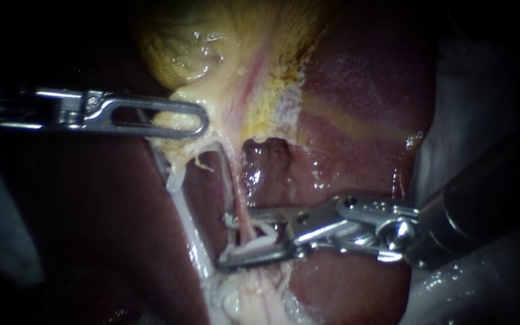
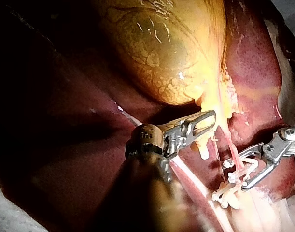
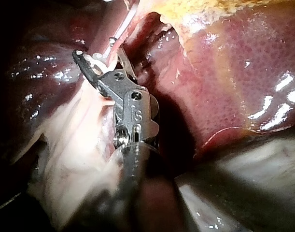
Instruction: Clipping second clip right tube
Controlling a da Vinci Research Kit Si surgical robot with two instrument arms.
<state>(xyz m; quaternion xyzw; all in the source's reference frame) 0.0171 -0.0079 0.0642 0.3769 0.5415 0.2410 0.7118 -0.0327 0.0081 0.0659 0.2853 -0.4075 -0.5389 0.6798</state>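
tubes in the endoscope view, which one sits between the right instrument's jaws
The thin pink tube, right of the thicker whitish tube; the right instrument straddles it.

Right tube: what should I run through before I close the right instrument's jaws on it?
1. Right tube lies between the right instrument's open jaws: ok.
2. Both jaw tips reach past the tube: ok in the endoscope view.
3. White clip sits between the jaws at the tube: ok; whether it fully surrounds the tube, cannot tell.
4. Left tube is outside the jaws: cannot tell; the lower tip lies close to it.
5. Left instrument holds the gallbladder up, keeping the tubes stretched: ok.
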